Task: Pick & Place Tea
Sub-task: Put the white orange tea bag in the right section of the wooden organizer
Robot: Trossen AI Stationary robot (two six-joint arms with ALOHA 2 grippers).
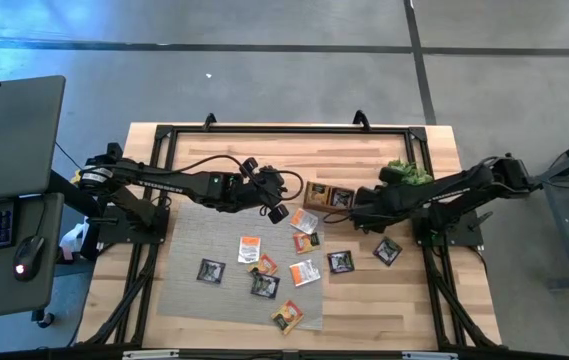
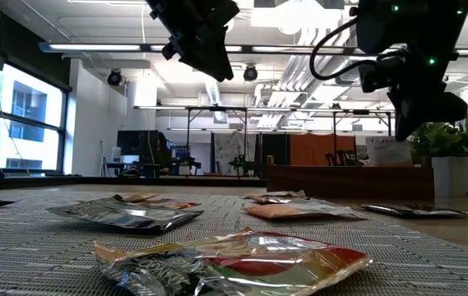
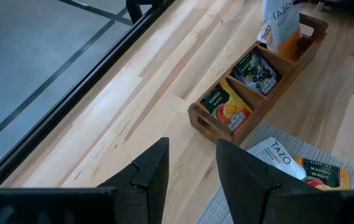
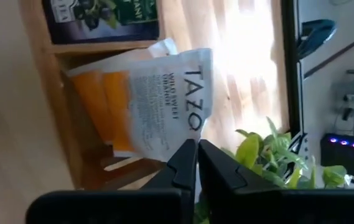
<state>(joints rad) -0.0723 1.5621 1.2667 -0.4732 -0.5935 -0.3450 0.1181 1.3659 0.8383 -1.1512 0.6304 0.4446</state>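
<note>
Because the white sachet (image 4: 164,99) in your right gripper (image 4: 196,163) is thin, light and crinkly, keep pinching its edge; the fingers are clenched on it over the wooden tray (image 1: 316,195). Your left gripper (image 3: 192,163) waits nearby, jaws parted, empty.

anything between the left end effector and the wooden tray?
Bare wooden tabletop and the grey mat's edge with two sachets between the left end effector and the long brown wooden tray, per the left wrist view.

Both arms reach inward from opposite sides. Left gripper (image 3: 192,174) hangs raised, fingers (image 3: 149,171) parted (nothing between them). Right gripper (image 4: 197,163), likewise raised, has its fingers (image 4: 183,165) pressed together.
</note>
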